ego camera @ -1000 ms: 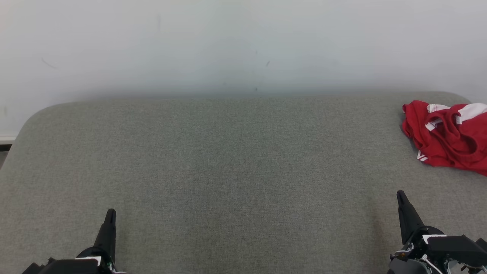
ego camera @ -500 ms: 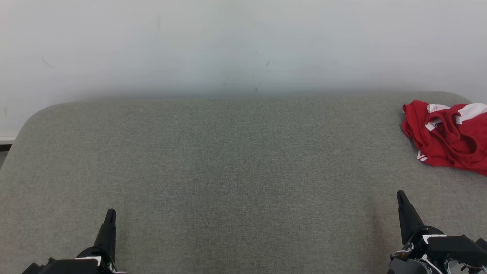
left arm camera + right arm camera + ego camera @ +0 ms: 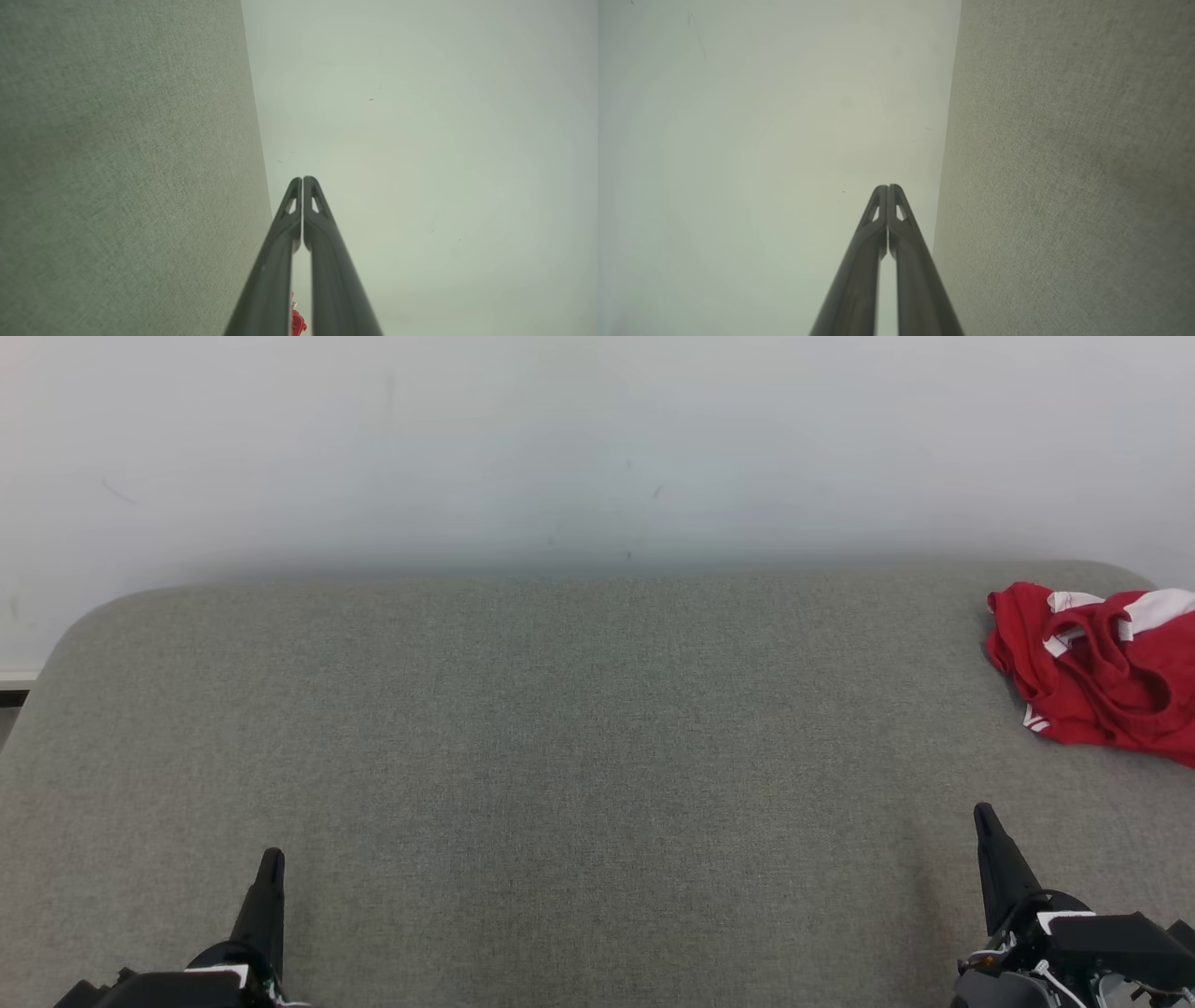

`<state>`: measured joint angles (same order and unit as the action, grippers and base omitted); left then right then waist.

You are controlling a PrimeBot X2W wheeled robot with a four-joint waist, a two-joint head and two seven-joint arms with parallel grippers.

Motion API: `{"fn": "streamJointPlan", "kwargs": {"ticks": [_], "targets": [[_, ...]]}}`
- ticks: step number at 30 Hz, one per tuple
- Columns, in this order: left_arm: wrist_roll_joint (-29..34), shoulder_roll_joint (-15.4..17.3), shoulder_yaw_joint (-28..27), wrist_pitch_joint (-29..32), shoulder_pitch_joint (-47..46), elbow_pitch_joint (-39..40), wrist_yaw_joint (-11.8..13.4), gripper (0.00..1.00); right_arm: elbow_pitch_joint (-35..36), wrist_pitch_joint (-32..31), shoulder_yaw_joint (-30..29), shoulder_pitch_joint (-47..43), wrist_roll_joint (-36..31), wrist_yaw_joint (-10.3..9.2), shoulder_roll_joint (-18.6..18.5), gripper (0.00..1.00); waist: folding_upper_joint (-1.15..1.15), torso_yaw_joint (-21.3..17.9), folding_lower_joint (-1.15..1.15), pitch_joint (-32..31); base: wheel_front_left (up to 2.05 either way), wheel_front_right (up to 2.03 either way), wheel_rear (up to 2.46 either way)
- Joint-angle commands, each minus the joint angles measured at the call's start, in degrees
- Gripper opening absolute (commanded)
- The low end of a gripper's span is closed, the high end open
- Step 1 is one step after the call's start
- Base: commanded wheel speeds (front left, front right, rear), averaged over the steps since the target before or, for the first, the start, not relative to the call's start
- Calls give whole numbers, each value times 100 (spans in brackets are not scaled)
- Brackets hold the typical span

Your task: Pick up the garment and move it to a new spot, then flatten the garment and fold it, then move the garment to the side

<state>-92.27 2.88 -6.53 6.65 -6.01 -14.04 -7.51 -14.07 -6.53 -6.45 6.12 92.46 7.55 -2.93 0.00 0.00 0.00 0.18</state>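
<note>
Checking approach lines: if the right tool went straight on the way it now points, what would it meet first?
Probably the pale wall: the shut right tool points along above the grey surface, wide of the red garment, though depth is unclear.

Quick colour rundown: the garment is bright red with broad white bands, plus a bit of thin white striping on one edge. The worktop is a muted grey-green woven fabric, finely flecked, with no print. It reads a touch more beige in the right wrist view. The wall is plain off-white with a faint greenish cast and a few tiny dark specks. The left hand and right hand look black from the head view, more charcoal grey up close, each with a small white patch at its base.
</note>
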Motion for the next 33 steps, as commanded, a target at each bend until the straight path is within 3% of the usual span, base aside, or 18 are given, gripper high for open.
{"fn": "streamJointPlan", "kwargs": {"ticks": [1, 33], "targets": [[-27, -10, -16, 0, -48, -8, -7, 0, -2, -9, -16, 28, -7, -12, -1, 0, 0, 0, 0, 0, 0, 0, 0], [-27, -10, -15, -2, -48, -7, -7, 0, -2, -13, -19, 28, -11, -12, 3, 0, 0, 0, 0, 0, 0, 0, 0]]}}
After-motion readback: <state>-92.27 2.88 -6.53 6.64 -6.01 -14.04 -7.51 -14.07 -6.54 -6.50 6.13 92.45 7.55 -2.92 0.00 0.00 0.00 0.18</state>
